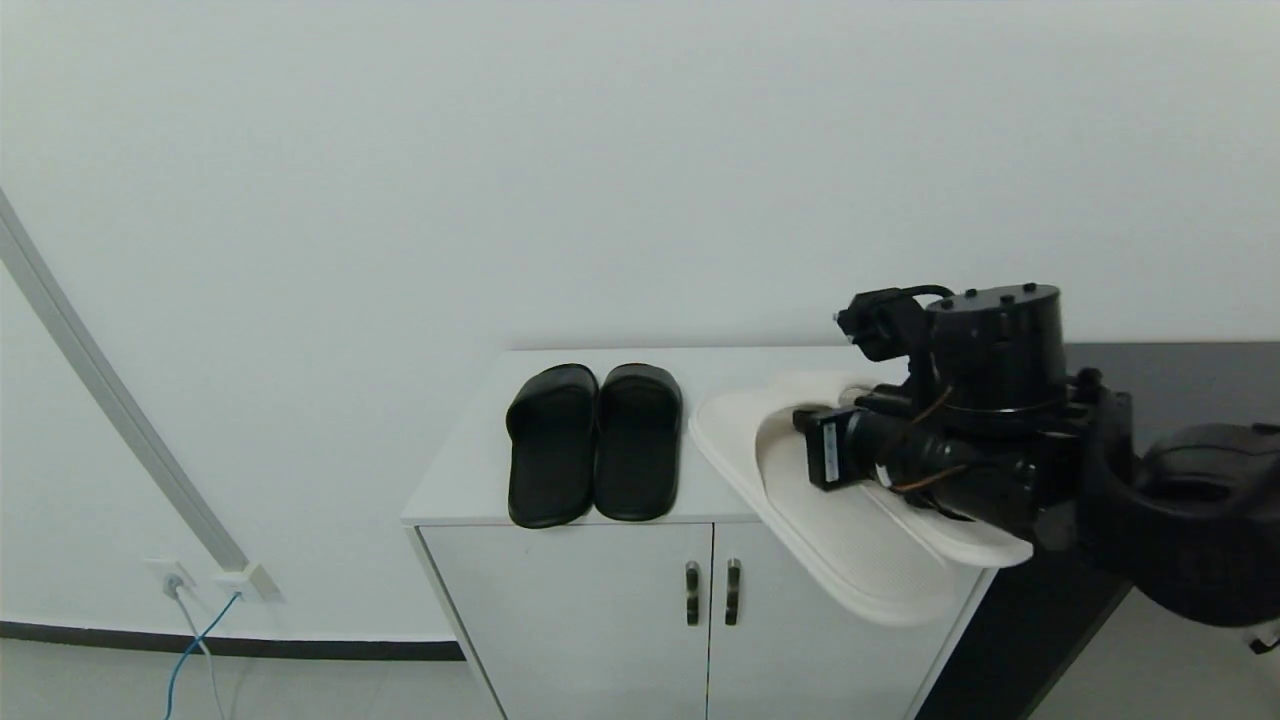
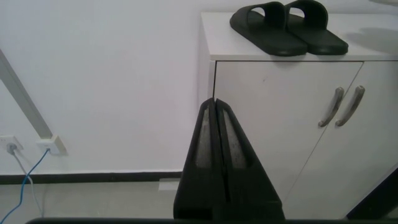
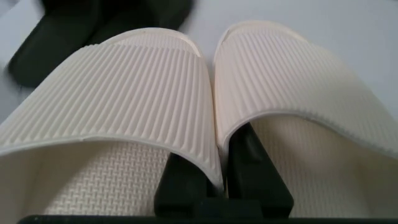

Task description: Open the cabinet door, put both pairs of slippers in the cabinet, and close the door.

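Heels of white slippers beyond cabinet front edge.

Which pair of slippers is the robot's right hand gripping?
The cream pair, jutting over the cabinet's front edge, with the right hand tucked under its straps. The black pair lies untouched beside it.

The fingers of the right gripper end hidden under cream slippers.

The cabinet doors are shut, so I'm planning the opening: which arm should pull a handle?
Left. The left gripper is shut, empty and faces the handles; the right gripper holds the white slippers.
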Motion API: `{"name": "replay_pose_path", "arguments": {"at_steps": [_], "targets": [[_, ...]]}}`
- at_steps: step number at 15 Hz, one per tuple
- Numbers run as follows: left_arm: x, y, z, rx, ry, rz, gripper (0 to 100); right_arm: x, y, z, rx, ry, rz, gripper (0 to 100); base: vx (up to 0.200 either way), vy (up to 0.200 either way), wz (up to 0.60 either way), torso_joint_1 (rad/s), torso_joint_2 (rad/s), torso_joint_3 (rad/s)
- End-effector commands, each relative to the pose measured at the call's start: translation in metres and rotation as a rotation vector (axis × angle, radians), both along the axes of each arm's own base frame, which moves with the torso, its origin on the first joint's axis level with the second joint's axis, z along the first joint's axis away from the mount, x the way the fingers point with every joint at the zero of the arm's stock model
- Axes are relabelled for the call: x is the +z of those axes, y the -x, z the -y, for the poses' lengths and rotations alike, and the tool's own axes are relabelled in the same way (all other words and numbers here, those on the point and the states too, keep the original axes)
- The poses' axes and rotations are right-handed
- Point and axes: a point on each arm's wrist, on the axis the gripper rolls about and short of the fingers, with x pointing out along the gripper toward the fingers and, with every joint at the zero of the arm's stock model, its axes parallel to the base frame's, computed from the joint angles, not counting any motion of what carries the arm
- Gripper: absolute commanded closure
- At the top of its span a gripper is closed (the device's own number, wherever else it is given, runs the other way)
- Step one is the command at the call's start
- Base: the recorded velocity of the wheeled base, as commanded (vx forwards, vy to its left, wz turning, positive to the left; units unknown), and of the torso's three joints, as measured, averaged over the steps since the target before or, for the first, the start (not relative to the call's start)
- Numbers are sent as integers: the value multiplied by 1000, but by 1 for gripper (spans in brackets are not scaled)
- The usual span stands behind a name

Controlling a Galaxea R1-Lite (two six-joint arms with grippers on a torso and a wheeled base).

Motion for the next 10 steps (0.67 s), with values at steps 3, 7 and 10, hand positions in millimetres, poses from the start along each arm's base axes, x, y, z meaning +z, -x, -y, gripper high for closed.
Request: {"name": "replay_pose_path", "arguments": {"at_steps": [3,7,10], "targets": [[0,0,0,1,2,0,100,3,55,32,215,18,48,100,0,0,0,0,0,0],[0,0,0,1,2,0,100,-16,59,33,359,72,228,100,0,0,0,0,0,0],[0,0,0,1,2,0,100,-22,61,32,445,54,221,100,0,0,0,0,0,0]]}}
